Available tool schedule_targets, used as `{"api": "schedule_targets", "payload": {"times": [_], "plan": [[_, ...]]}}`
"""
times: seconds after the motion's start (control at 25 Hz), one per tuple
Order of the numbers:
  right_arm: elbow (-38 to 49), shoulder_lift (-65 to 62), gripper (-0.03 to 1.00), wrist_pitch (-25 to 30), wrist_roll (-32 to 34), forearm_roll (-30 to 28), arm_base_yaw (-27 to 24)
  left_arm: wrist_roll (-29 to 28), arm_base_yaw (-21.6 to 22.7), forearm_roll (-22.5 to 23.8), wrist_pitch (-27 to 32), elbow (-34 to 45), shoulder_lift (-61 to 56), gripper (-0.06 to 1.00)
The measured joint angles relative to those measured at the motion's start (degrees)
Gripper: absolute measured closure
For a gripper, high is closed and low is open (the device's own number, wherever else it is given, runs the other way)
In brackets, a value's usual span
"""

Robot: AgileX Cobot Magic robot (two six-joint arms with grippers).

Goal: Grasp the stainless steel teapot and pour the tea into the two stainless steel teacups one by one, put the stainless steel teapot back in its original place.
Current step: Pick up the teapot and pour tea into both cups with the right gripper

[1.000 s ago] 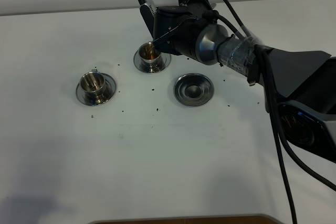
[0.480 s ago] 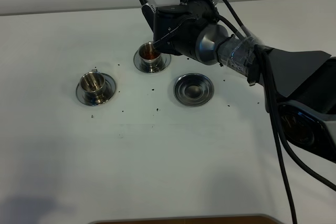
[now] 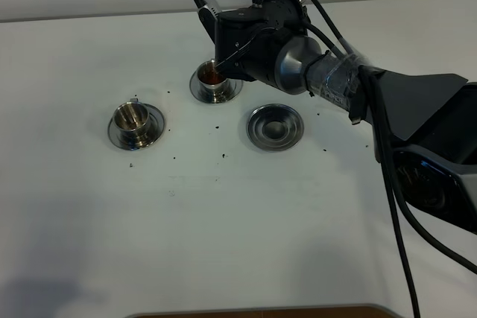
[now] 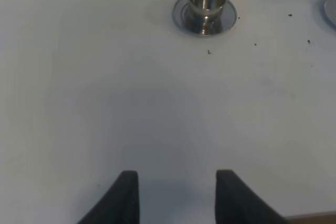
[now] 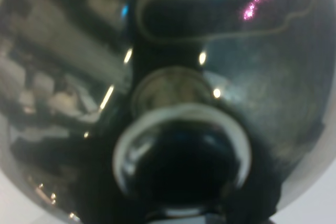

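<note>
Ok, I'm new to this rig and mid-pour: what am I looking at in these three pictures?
It is a robot with two arms over a white table. The wide picture comes from a camera mounted high; the other two come from wrist cameras. The right arm holds the teapot, which fills its wrist picture, tipped with its spout at the far teacup, where brown tea shows. The other teacup looks empty. The bare saucer is the teapot's place. The left gripper hangs open and empty above the table.
</note>
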Motion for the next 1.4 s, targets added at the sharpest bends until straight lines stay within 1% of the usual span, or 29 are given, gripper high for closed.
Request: {"api": "schedule_targets", "payload": {"times": [0.32,0.44,0.64,1.0,1.08,1.16,1.28,1.4], "plan": [[0.0,0.0,0.78,0.0,0.0,0.3,0.0,0.0,0.0,0.0,0.0,0.0,0.0,0.55],[0.0,0.0,0.78,0.2,0.1,2.1,0.0,0.0,0.0,0.0,0.0,0.0,0.0,0.55],[0.0,0.0,0.78,1.6,1.0,6.6,0.0,0.0,0.0,0.0,0.0,0.0,0.0,0.55],[0.0,0.0,0.78,2.6,9.2,11.9,0.0,0.0,0.0,0.0,0.0,0.0,0.0,0.55],[-0.3,0.0,0.78,3.6,12.0,12.5,0.3,0.0,0.0,0.0,0.0,0.0,0.0,0.55],[-1.7,0.0,0.78,6.3,14.8,13.9,0.8,0.0,0.0,0.0,0.0,0.0,0.0,0.55],[-5.7,-0.1,0.78,10.3,17.6,18.6,1.3,0.0,0.0,0.0,0.0,0.0,0.0,0.55],[-10.6,-0.2,0.78,11.3,19.3,24.6,1.5,0.0,0.0,0.0,0.0,0.0,0.0,0.55]]}}
